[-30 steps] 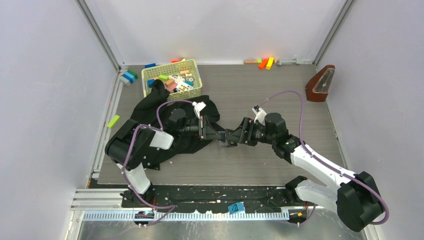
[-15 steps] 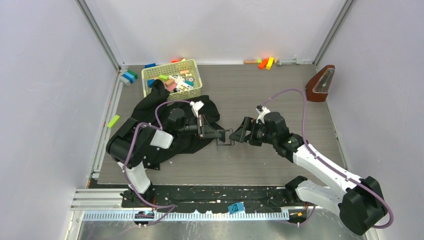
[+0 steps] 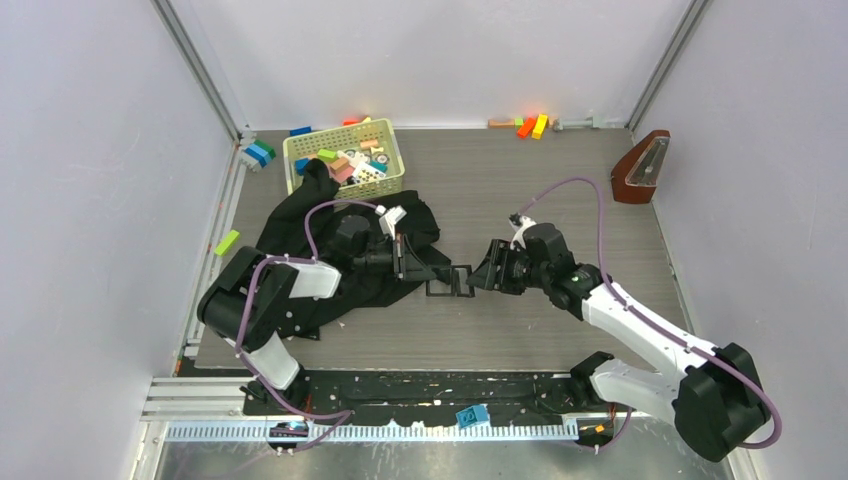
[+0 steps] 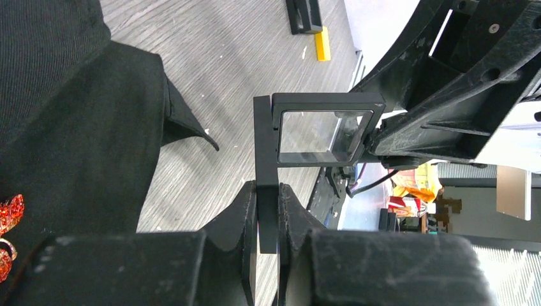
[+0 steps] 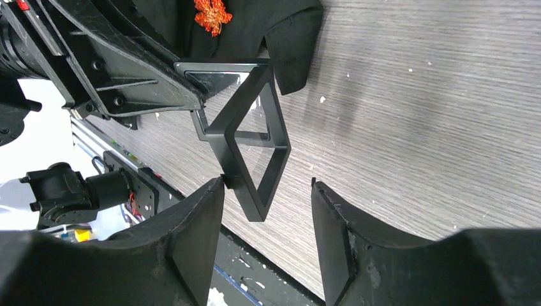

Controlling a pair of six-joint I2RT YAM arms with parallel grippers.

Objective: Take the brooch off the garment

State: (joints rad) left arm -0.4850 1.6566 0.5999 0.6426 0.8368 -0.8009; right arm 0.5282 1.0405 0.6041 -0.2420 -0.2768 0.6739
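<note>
- The garment (image 3: pixel 285 220) lies crumpled on the left half of the overhead view. Its top end runs up against the basket (image 3: pixel 375 186), so there isn't much slack that way.
- The brooch (image 5: pixel 212 14) hasn't come off yet. It sits on the black cloth close to the garment's right-hand hem, at the far left edge of the left wrist view and the top left of the right wrist one. Nothing is touching it.
- The left gripper (image 4: pixel 268 191) is pinched tight on one flat panel of a small hinged black frame (image 4: pixel 325 131), holding it out over bare table (image 3: pixel 520 190) just right of the hem.
- My guess is it's bracing the frame so the other arm can work the windowed half.
- The right gripper (image 5: pixel 266 188) is spread wide with the lower corner of the frame between its fingers. One finger looks to be touching the frame's edge, but it isn't clamped.
- There's plenty of open table on the right for that arm to pull back. The tight spot is the middle, where both grippers crowd the frame right beside the hem and the brooch.
</note>
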